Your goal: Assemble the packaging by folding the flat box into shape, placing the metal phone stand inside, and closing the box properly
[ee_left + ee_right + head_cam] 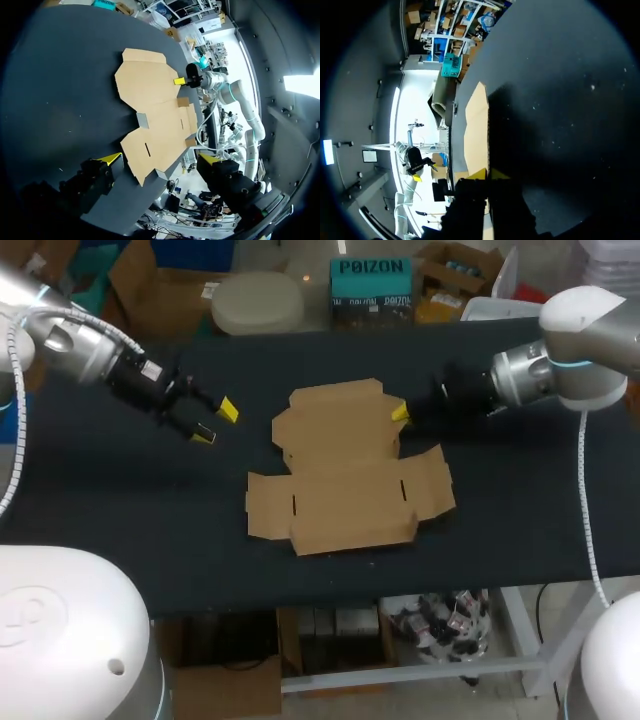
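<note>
In the right wrist view, the flat box (476, 131) shows edge-on.

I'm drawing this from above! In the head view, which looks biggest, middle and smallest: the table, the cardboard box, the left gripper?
1. table, biggest.
2. flat cardboard box.
3. left gripper, smallest, though it may be nearer the camera.

Unfolded brown cardboard box (348, 468) flat at table's middle
</note>
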